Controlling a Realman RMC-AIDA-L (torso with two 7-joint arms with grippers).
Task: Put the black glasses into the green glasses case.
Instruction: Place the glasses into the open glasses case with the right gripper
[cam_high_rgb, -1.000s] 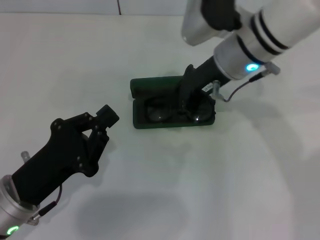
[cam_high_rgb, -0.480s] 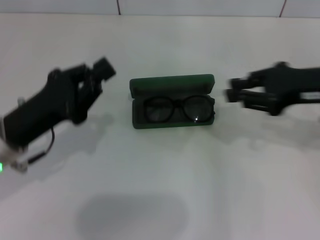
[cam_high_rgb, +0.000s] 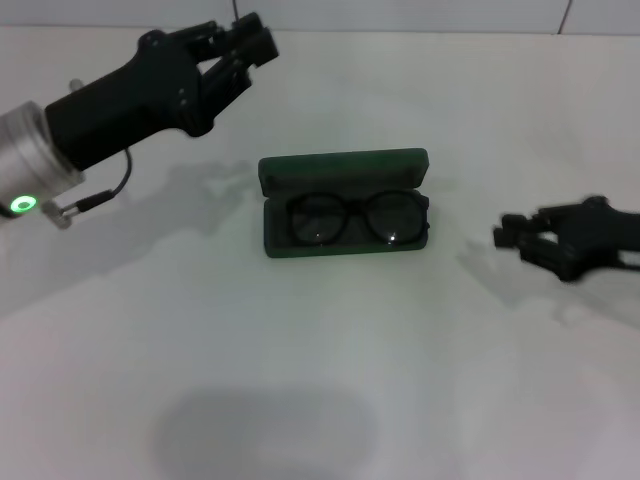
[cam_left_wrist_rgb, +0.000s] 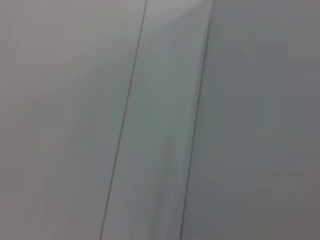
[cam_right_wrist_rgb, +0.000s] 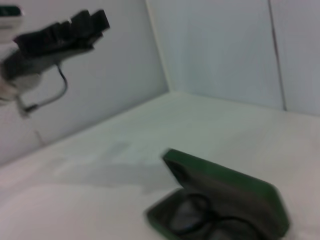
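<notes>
Resting inside the open green glasses case (cam_high_rgb: 345, 205) at the table's (cam_high_rgb: 300, 380) centre, the black glasses (cam_high_rgb: 355, 217) look placed; right hand (cam_high_rgb: 520, 238) sits right, open and empty; left hand (cam_high_rgb: 235, 45) hovers far left, empty; closing the lid may remain.

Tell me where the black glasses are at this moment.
In the head view the black glasses lie inside the open green glasses case at table centre, between the raised left gripper and the right gripper.
</notes>
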